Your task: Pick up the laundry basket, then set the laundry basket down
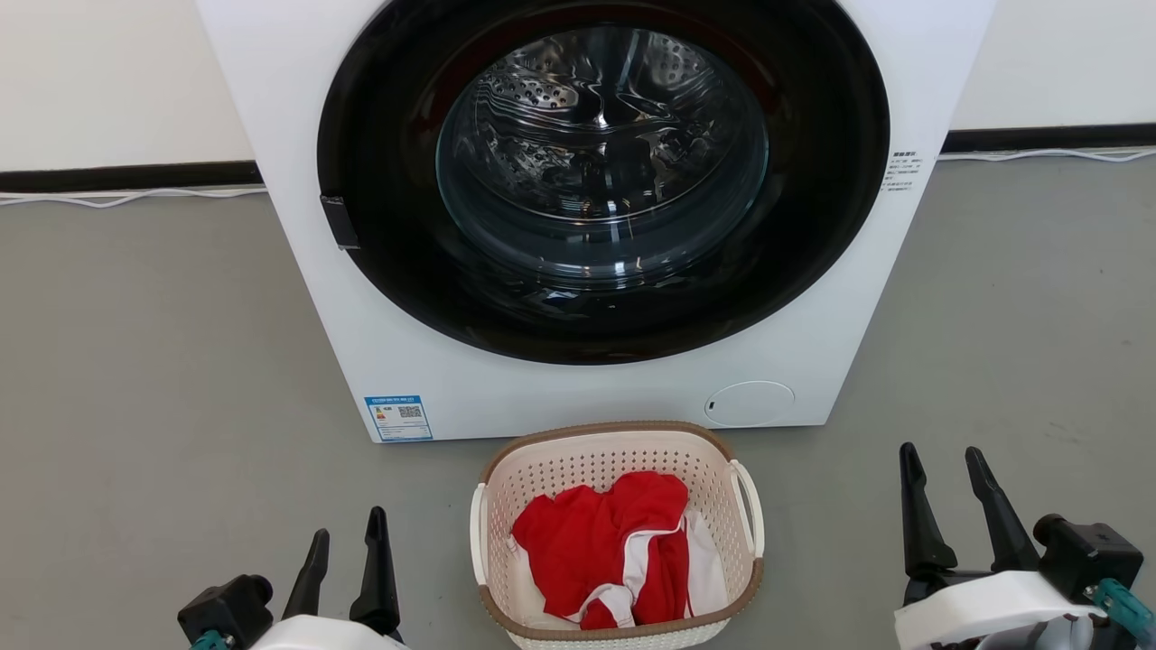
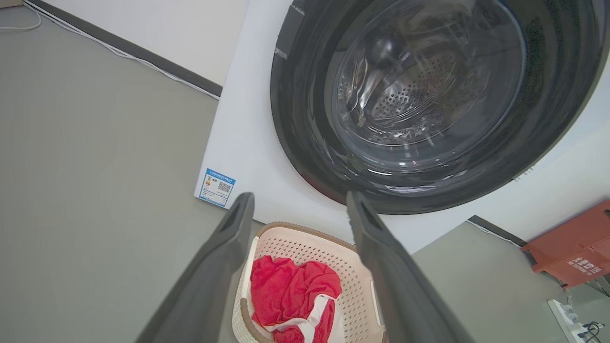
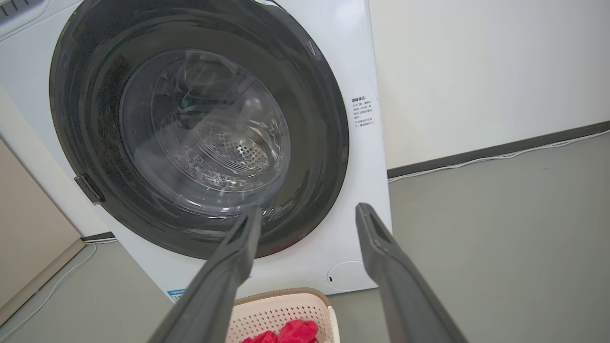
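Note:
The laundry basket [image 1: 722, 487], cream-white and perforated with a brown rim band, stands on the grey floor in front of the washing machine. It holds red and white clothes [image 1: 605, 542]. White loop handles sit on its left and right sides. My left gripper [image 1: 348, 537] is open at the lower left, apart from the basket. On the other side, my right gripper [image 1: 944, 465] is open at the lower right, also apart from it. The basket [image 2: 355, 297] lies beyond the left gripper [image 2: 300, 202] in the left wrist view, and its far rim [image 3: 286, 309] shows below the right gripper [image 3: 310, 214].
A white front-loading washing machine [image 1: 433, 379] with a shut dark round door stands just behind the basket. White cables [image 1: 117, 194] run along the wall base. In the left wrist view a red object [image 2: 576, 247] and a power strip [image 2: 569, 317] lie at the right.

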